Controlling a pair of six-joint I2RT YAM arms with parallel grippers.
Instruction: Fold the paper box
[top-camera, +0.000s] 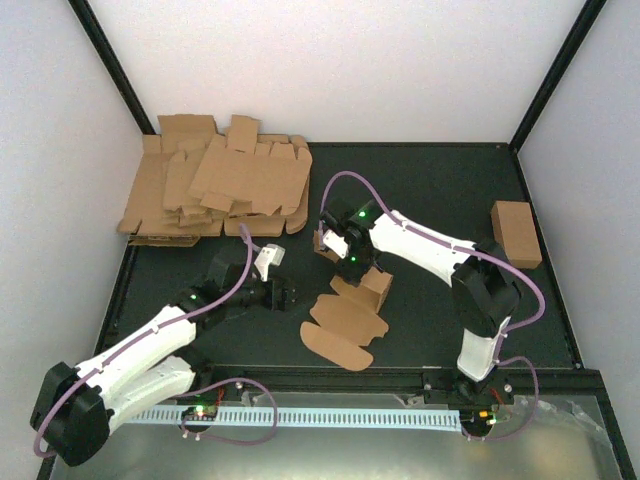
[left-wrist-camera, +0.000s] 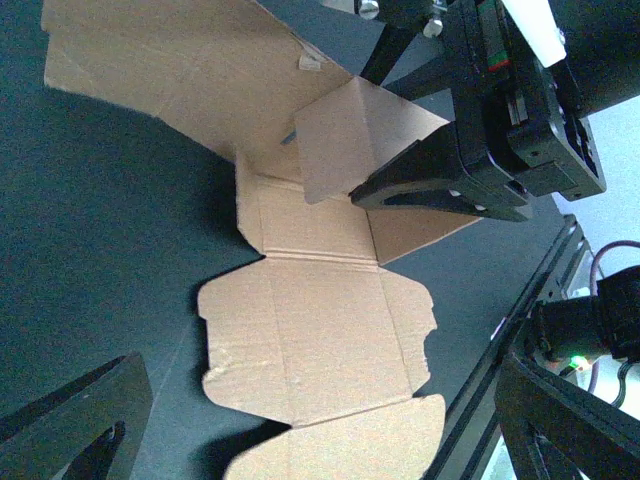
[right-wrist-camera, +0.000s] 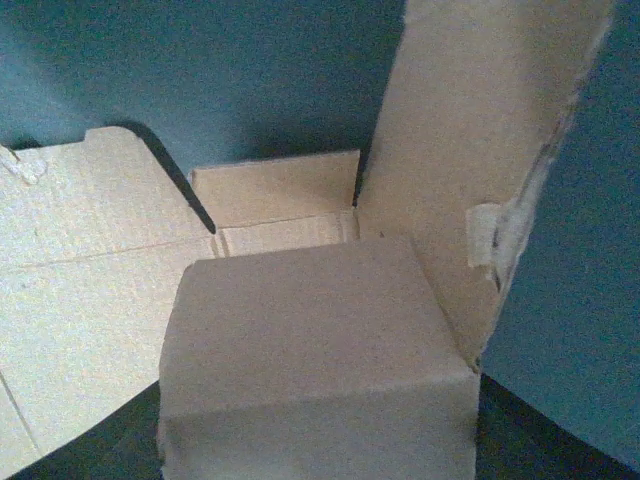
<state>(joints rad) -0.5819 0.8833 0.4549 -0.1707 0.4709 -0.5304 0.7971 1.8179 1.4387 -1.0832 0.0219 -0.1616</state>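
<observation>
1. Top external view: the paper box (top-camera: 345, 335) lies near the middle of the black table (top-camera: 440, 180), partly folded, with its rounded flaps flat toward the near edge and its far part raised off the surface
2. The right gripper (top-camera: 350, 262) sits directly over that raised part, its arm reaching in from the right
3. In the left wrist view, one black finger (left-wrist-camera: 430, 180) of the right gripper lies along the face of an upright flap, and a thinner dark part shows behind the flap, so the flap stands between the jaws; I cannot tell whether they pinch it or only straddle it
4. The right wrist view is filled with cardboard: a bent panel close under the camera and a tall wall to its right, with a bit of pale tape (right-wrist-camera: 485, 235) on the wall's edge
5. The left gripper (top-camera: 283, 293) is just to the left of the box and apart from it, its fingers (left-wrist-camera: 80, 420) spread wide and holding nothing
6. A heap of flat cardboard blanks (top-camera: 215, 185) lies in the back left corner, well apart from the box
7. A closed brown carton (top-camera: 515, 232) rests near the right edge of the table
</observation>
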